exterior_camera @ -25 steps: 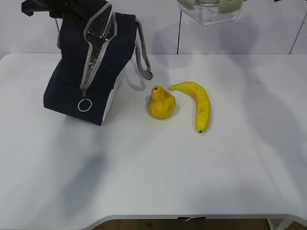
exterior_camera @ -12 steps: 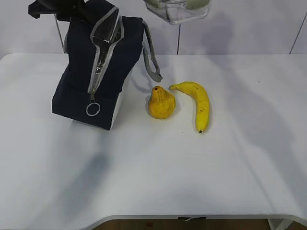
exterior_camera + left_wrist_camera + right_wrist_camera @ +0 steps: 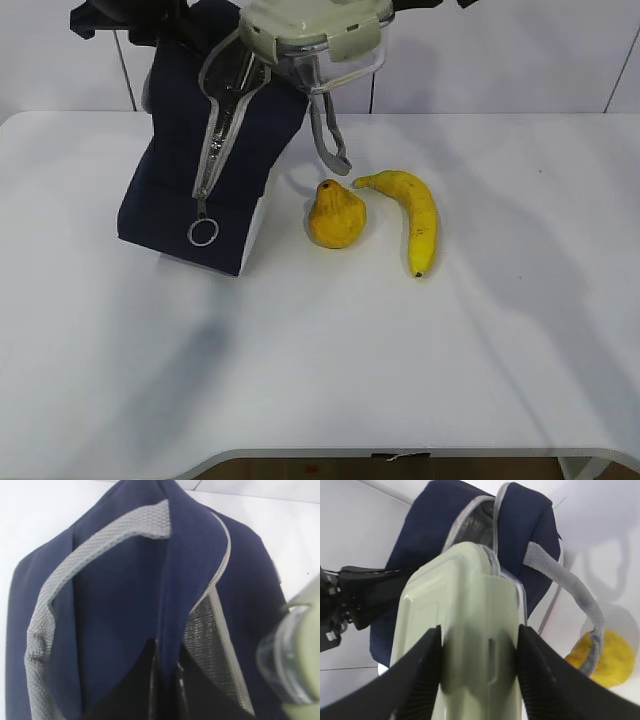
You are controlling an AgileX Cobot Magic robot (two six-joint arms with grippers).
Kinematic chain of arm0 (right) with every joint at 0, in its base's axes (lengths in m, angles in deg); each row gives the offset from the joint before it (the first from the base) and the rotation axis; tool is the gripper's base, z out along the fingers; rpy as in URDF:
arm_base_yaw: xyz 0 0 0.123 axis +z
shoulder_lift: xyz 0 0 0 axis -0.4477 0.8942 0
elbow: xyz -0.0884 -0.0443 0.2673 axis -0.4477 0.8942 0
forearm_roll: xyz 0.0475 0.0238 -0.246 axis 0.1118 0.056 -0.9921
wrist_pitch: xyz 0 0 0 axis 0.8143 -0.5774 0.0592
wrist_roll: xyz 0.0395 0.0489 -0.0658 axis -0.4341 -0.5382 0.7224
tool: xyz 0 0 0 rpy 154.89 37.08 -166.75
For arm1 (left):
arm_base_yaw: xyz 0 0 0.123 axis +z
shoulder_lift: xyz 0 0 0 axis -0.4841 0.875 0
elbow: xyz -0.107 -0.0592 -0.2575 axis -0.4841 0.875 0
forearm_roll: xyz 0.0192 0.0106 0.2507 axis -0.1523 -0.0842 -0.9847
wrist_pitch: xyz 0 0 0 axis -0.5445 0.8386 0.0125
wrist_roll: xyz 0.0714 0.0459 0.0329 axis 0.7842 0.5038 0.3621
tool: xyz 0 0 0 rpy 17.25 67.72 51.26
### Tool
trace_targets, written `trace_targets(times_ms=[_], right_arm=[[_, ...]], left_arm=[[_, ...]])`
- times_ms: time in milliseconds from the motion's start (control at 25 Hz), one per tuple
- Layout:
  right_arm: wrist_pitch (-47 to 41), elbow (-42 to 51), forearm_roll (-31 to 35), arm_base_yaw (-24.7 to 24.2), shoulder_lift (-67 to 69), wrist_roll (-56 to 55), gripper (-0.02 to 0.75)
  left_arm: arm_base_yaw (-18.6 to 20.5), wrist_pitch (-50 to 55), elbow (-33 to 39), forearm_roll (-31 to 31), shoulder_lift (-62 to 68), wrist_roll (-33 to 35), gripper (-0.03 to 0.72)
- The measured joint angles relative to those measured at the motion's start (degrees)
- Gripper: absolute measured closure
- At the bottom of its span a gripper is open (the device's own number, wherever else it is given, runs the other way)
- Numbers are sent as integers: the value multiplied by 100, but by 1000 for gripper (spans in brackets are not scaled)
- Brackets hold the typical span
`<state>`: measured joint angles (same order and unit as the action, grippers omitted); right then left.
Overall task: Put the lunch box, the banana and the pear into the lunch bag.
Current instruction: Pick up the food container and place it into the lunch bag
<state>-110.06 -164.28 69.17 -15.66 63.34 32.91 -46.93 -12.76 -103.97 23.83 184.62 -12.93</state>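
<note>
now lunch box (image 3: 312, 35) between right fingers (image 3: 420, 675) above lunch bag (image 3: 190, 190)

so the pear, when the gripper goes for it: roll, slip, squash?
The pear stands upright on a broad base, so it probably won't roll unless nudged over. Its skin looks smooth and the body tapers upward, so a high pinch may slip; gripping the wide belly seems safer. How soft it is can't be judged.

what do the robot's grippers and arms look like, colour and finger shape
Right gripper: two matte black fingers, broad and flat, tapering toward the tips. Left gripper: black, narrow fingers pressed close together. In the exterior view only a black arm section shows. No cables or markings visible.
</note>
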Motion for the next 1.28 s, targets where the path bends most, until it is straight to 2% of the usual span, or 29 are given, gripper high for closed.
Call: trace_targets(times_ms=[240, 560, 960, 1280], right_arm=[[102, -12, -82, 82, 227, -75, 363], [546, -12, -960, 309, 359, -398, 363], [1492, -12, -1011, 884, 673, -449, 363], [2126, -12, -1043, 1202, 917, -498, 363]], left_arm=[[0, 20, 0, -23, -117, -2, 685], [-142, -40, 0, -47, -117, -2, 685], [-213, -273, 0, 16, -117, -134, 685], [-213, -511, 0, 471, -117, -180, 685]])
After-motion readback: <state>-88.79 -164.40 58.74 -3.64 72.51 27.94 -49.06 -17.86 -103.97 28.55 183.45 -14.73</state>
